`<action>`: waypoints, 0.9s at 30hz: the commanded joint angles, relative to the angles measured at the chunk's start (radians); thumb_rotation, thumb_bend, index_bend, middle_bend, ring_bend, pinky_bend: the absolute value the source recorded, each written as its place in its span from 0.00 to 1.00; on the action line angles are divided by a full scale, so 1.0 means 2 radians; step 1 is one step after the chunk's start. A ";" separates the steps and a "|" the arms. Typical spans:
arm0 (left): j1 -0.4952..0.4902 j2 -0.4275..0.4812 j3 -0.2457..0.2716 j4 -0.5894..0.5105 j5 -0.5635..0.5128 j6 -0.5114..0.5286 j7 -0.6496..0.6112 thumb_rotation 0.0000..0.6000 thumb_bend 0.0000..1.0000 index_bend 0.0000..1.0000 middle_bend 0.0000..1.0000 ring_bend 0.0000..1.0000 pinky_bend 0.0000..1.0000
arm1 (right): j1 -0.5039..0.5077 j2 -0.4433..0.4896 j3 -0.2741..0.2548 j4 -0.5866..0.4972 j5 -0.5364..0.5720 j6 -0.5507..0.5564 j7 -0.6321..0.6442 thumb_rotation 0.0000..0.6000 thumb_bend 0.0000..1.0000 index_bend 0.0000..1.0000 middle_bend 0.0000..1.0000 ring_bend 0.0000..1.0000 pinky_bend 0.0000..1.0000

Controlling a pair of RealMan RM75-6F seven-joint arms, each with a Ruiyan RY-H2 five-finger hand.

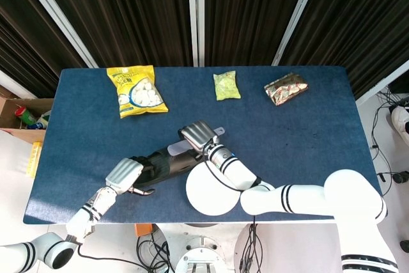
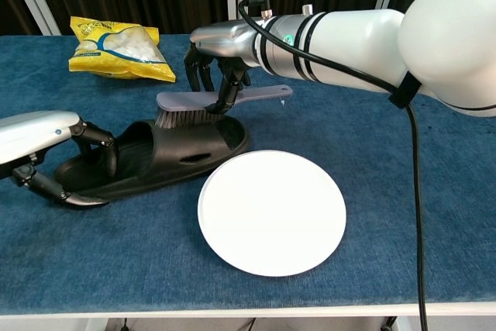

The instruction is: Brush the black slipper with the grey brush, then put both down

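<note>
Both hands are busy: the right hand [image 2: 219,63] has its fingers wrapped around the long grey plastic brush [image 2: 209,101], whose bristles rest on the strap of the black rubber slipper [image 2: 159,156], while the left hand [image 2: 48,149] grips the slipper's heel end, fingers hooked inside it, on the blue cloth-covered table [image 2: 403,168]. Just beside the slipper's toe lies a round white plate [image 2: 271,211] with nothing on it. Along the far edge sit a yellow snack bag [image 1: 136,91], a small green packet [image 1: 226,85] and a shiny patterned packet [image 1: 285,87]; a cardboard box [image 1: 16,114] off the left end holds a green item I can't make out.
</note>
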 commanded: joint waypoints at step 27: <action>-0.002 -0.003 0.000 0.006 -0.003 -0.006 -0.003 0.70 0.19 0.48 0.45 0.30 0.38 | -0.014 0.039 -0.007 -0.058 -0.057 -0.034 0.066 1.00 0.52 0.98 0.75 0.65 0.61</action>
